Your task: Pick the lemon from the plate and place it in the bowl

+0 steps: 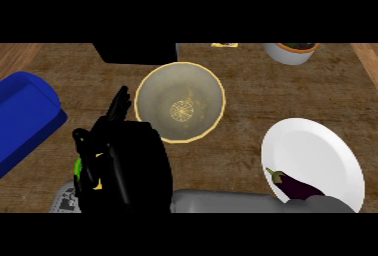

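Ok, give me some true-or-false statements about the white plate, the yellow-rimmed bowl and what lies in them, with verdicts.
1. A purple eggplant lies on the round white plate. True.
2. The yellow-rimmed translucent bowl stands to the right of the plate. False: it stands to the plate's left, apart from it.
3. The yellow lemon lies on the plate. False: only the eggplant lies there.
4. A blue object lies left of the bowl. True.
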You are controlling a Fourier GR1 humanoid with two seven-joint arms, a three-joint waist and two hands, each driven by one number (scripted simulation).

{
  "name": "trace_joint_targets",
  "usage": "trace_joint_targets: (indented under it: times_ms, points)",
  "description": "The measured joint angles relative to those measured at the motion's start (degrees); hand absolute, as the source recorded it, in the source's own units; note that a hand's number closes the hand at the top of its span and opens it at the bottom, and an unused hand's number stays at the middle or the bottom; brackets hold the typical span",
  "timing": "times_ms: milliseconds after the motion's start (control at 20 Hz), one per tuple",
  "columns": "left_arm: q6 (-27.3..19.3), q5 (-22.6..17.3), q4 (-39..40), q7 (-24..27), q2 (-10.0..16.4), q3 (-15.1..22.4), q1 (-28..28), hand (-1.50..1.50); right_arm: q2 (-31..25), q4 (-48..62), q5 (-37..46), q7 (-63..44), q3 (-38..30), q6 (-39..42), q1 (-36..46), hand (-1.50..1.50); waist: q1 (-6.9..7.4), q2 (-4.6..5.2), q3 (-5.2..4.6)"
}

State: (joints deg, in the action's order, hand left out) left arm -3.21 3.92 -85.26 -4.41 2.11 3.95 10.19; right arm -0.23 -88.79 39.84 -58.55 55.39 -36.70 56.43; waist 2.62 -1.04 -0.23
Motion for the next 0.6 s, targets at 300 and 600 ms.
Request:
trace_joint_targets:
  times_ms: [300,600]
  points:
    - [-0.5,0.52,-0.5,-0.57,-0.31,0.33,0.43,0.0,-0.31,2.77,-0.57,-6.7,-4.18,4.06,13.4,1.5,-0.03,0.14,0.01]
    - [-0.09,0.1,-1.02,-1.05,0.15,-0.16,0.86,0.0,-0.33,11.46,-3.52,-7.99,-9.45,4.96,22.57,1.5,0.06,0.61,0.02]
